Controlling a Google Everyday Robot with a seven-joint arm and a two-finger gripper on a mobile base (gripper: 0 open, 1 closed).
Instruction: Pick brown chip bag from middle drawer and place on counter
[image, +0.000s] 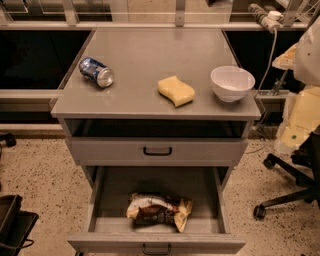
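1. Counter (150, 55): grey slab, lying flat across the top of the cabinet, carrying three items.
   - Can (96, 72): blue, lying on its side at the left, silver end pointing toward the front right.
   - Sponge (176, 90): yellow, resting near the front edge, between can and bowl, touching neither.
   - Bowl (232, 83): white, standing upright at the right, near the front corner.
2. Upper drawer (110, 150): grey front with a black handle (157, 150), sitting under a dark gap below the counter.
3. Middle drawer (155, 182): standing pulled well out toward the camera, its grey floor showing and its front panel running along the bottom of the frame.
4. Bag (159, 210): brown and tan, crumpled, lying flat on the middle drawer floor near the front panel, roughly centred between the side walls and touching neither.
5. Gripper: sitting at the right edge of the frame; whether its jaws are apart or together cannot be told.
6. Casing (309, 47): white and cream panels showing at the right edge, beside and apart from the counter. These belong to the right arm and its gripper.
7. Chair base (287, 185): black, on castors, standing on the speckled floor (35, 170) to the right of the cabinet.
8. Bin (12, 220): black, sitting at the lower left, well apart from the cabinet.
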